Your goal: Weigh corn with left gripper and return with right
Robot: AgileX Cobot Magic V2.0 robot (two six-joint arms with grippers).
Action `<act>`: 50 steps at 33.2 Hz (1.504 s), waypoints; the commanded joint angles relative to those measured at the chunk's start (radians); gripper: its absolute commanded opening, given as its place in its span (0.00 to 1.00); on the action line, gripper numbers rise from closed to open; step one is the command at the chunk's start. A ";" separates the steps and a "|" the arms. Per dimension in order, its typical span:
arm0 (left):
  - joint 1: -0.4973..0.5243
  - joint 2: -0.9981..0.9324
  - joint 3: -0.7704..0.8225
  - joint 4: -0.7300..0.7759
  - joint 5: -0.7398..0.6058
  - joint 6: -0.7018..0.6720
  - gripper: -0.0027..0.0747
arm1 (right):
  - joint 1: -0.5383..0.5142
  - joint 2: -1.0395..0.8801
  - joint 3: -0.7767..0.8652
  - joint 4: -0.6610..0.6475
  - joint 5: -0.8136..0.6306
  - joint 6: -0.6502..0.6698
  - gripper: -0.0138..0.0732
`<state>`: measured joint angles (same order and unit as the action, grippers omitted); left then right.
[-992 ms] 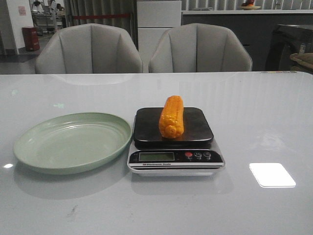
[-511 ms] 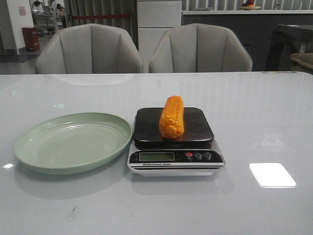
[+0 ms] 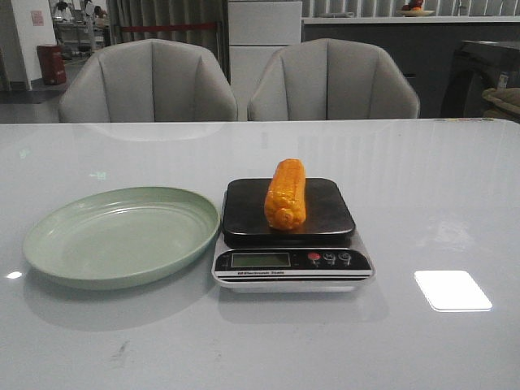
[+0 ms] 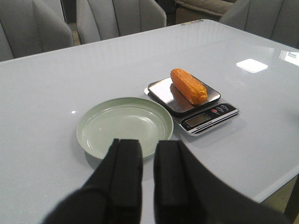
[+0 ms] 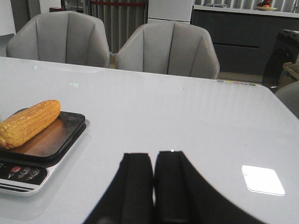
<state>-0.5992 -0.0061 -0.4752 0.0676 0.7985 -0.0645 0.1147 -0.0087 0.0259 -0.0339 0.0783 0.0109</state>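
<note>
One cob only: the corn [image 3: 285,194], orange-yellow, lying lengthwise on the dark platform of the kitchen scale [image 3: 289,213], one end toward the camera in the front view, the other toward the chairs. Resting free, touched by neither gripper. Seen again in the left wrist view [image 4: 188,86] and in the right wrist view [image 5: 29,123], in both flat on the same black platform.

Below the platform, on the scale's silver front panel, a small display [image 3: 260,260] with digits too faint to read, then a red button and two dark ones beside it. Just to the left of the scale, a shallow green plate [image 3: 49,236], its rim close to the scale's edge, whether touching or not cannot be told. Both standing on a glossy white table [image 3: 422,187], with a bright rectangular reflection [image 3: 452,290] near the right front.

Nearer the robot, well apart from the corn: the left gripper [image 4: 148,172], held high, short of the plate, its two broad black fingers [image 4: 124,177] a narrow gap apart and gripping nothing. The right gripper [image 5: 153,184] over bare table to the right of the scale, fingers [image 5: 138,186] pressed almost together, only a thin slit between them, nothing held.

Beyond the table, two grey upholstered chairs [image 3: 146,81] side by side against a dim room.
</note>
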 commanded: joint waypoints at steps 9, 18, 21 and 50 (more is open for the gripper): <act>0.001 0.008 -0.004 0.001 -0.116 0.001 0.19 | -0.006 -0.019 0.007 -0.028 -0.316 -0.005 0.36; 0.001 0.008 -0.004 0.001 -0.116 0.001 0.19 | -0.006 0.078 -0.154 -0.028 -0.393 -0.005 0.36; 0.001 0.008 -0.004 0.001 -0.116 0.001 0.19 | -0.006 0.168 -0.250 -0.028 -0.298 -0.005 0.36; 0.001 0.008 -0.004 0.001 -0.116 0.001 0.19 | -0.005 0.322 -0.428 0.124 0.159 -0.004 0.75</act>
<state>-0.5992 -0.0061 -0.4557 0.0676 0.7615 -0.0628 0.1131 0.2957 -0.3649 0.0802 0.3132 0.0109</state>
